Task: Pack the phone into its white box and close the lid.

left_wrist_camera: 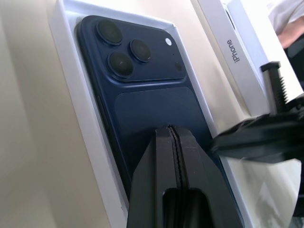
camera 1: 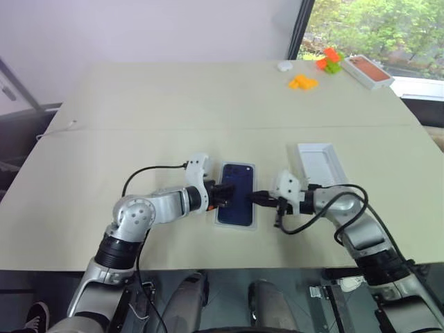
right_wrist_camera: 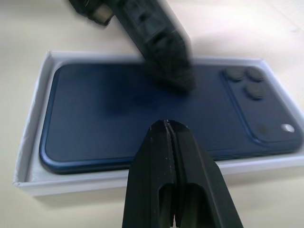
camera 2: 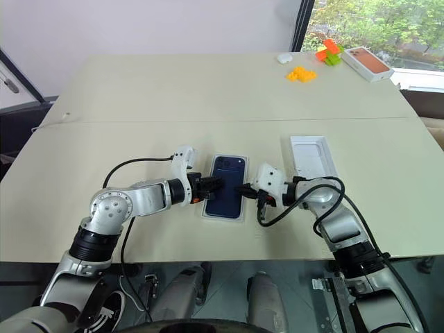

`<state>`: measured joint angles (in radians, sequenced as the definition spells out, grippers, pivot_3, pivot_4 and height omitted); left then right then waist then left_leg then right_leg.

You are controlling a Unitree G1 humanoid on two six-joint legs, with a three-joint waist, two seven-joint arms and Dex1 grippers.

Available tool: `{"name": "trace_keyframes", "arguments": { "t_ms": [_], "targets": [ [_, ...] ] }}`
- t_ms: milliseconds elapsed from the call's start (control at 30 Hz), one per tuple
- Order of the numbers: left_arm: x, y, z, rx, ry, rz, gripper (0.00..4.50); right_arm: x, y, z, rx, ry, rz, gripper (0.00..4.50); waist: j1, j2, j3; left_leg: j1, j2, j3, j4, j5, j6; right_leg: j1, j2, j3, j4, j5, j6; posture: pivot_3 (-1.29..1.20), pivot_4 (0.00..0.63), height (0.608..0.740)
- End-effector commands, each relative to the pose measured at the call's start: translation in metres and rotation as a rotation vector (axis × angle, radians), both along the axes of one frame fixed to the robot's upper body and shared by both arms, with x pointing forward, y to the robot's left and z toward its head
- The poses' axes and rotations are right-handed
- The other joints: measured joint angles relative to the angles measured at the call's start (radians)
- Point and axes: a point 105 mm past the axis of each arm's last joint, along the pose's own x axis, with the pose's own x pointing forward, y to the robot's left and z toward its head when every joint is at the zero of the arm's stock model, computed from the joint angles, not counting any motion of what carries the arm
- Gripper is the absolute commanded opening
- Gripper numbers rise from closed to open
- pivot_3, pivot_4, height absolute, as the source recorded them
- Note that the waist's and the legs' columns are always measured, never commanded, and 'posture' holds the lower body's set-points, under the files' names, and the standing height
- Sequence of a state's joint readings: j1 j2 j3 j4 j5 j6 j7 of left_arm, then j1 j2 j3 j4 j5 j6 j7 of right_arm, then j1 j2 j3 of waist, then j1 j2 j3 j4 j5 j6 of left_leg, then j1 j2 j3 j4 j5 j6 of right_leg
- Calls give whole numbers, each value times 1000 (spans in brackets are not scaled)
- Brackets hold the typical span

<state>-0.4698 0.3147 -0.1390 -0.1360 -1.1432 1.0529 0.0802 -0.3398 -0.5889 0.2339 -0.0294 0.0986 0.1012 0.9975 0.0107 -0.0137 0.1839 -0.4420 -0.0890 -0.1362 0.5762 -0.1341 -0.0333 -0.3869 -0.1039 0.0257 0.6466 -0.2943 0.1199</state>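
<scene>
From my head views the phone (camera 1: 235, 193) lies face down in the white box (camera 1: 236, 225) between my pinched-shut left gripper (camera 1: 226, 197) and right gripper (camera 1: 258, 198), the lid (camera 1: 320, 164) just beside; both wrist views show my fingers pressed together over the phone.

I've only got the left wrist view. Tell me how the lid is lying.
Observer: The lid lies hollow side up on the table, to the right of the white box and apart from it.
Operator: Report the right claw.
Observer: The right claw is shut, its tips over the right long edge of the phone.
Operator: Give me the far end of the table.
Observer: Orange blocks and a box with an orange-red picture sit near the far right corner.
</scene>
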Motion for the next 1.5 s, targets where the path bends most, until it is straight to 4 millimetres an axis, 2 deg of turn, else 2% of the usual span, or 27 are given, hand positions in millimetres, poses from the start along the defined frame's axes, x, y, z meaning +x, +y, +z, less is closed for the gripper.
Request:
{"name": "trace_keyframes", "arguments": {
  "t_ms": [33, 167, 233, 300, 467, 533, 600, 767, 867, 1000, 1267, 1500],
  "targets": [
    [-2, 2, -11, 25, 32, 6, 0, 2, -2, -13, -108, -42, 0, 48, 0, 0, 0, 0, 0, 0, 0, 0, 0, 1, 0, 0, 0, 0, 0, 0, 150, 740],
    [-2, 4, -10, 27, 28, 8, 0, 6, -5, -9, -114, -69, 2, 48, 0, -1, -2, 2, 0, -1, 1, 0, 0, 3, 0, 0, 0, 0, 0, 0, 150, 740],
    [-2, 7, 3, -12, -8, 2, 0, 7, -4, 10, -26, -45, -3, 48, -1, 0, -2, 2, 0, -1, 1, 0, 0, 4, 0, -1, 0, 0, 0, 0, 150, 740],
    [2, 20, 19, -18, -69, 26, 0, 9, -14, 24, -9, -37, -13, 48, -1, 0, -1, 1, 0, -1, 0, 0, 0, 1, 0, -1, 0, 0, 0, 0, 150, 740],
    [1, 43, 35, -22, -93, 35, 0, 15, -32, 36, 11, -25, -57, 48, -2, -1, 0, -2, 0, -2, -1, 0, 0, -3, 0, -1, 1, 0, 1, 0, 150, 740],
    [3, 50, 31, 22, -95, 58, 0, 17, -37, 32, -19, -34, -72, 48, -1, -1, 0, -2, 0, -2, -2, 0, 0, -3, 0, -1, 0, 0, 1, 0, 150, 740],
    [1, 56, 14, 94, -63, 64, 0, 19, -42, 23, -66, -36, -87, 48, 0, -1, 0, -2, 0, -1, -2, 0, 0, -3, 0, -1, 0, 0, 1, 0, 150, 740],
    [-4, 53, -18, 179, -5, 62, 0, 16, -39, 4, -138, -53, -60, 48, 3, -1, 0, -2, 0, 0, -2, 0, -1, -3, 0, 0, 0, -1, 1, 0, 150, 740],
    [-6, 33, -23, 189, -27, 0, 0, 14, -31, 0, -129, -50, -50, 48, 3, 0, -1, -1, 0, -1, -1, 0, -1, -1, 0, -1, 0, 0, 1, 0, 150, 740],
    [-6, 11, -27, 172, -28, -52, 0, 17, -29, 8, -110, -65, -61, 48, 4, 0, -1, -1, -1, -1, 0, 0, -1, 1, -1, -1, 0, 0, 0, 0, 150, 740],
    [2, -16, -17, 123, -42, -130, 0, 20, -50, 12, -158, -86, -84, 48, 3, 0, -1, -1, -2, -1, 1, 0, -1, 1, -2, -2, -1, 0, 1, 0, 150, 740],
    [-6, -53, -15, 95, -44, -267, 0, 22, -78, 14, -207, -79, -124, 48, 6, 0, -1, -2, -3, 0, 0, 0, 0, 1, -2, -4, -1, -1, 2, 0, 150, 740]
  ]
}}
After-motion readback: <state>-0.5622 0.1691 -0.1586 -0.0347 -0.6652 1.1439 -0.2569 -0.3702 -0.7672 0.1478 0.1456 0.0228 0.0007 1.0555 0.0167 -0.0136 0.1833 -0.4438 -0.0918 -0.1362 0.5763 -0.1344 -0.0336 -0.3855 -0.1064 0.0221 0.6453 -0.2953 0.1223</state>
